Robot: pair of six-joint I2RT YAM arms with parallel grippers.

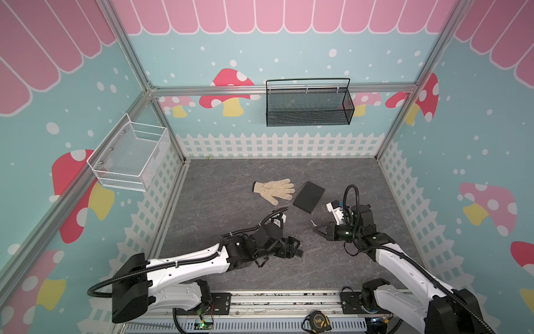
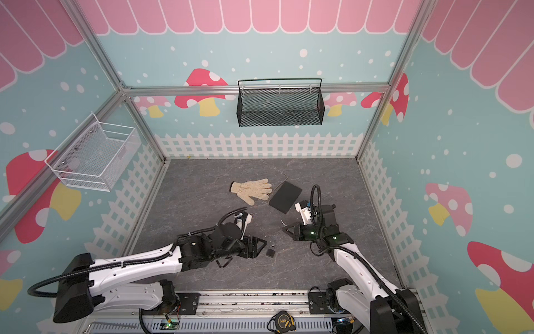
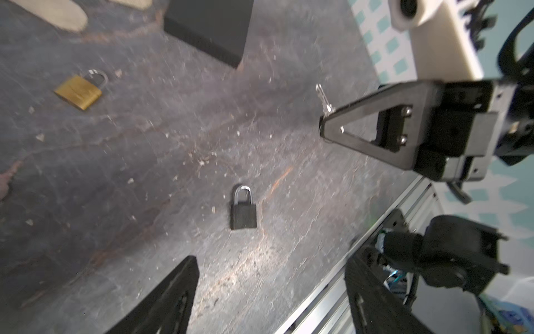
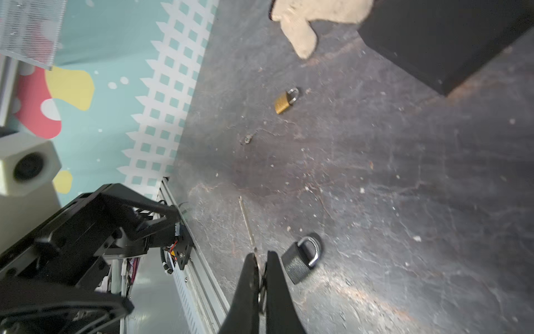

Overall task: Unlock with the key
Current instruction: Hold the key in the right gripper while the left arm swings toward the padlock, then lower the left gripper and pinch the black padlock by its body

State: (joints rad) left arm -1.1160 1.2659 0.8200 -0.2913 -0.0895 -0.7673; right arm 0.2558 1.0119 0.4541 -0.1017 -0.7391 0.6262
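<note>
Key (image 3: 324, 98) sat pinched in my right gripper (image 4: 261, 256), blade sticking out ready for insertion. My left gripper (image 3: 271, 263) hung spread over the black padlock (image 3: 243, 212) near the desk's (image 2: 289, 274) front edge, apparently to steady it.

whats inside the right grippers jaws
A silver key juts out of the shut right gripper, with its blade showing. Its head is hidden between the fingers.
</note>
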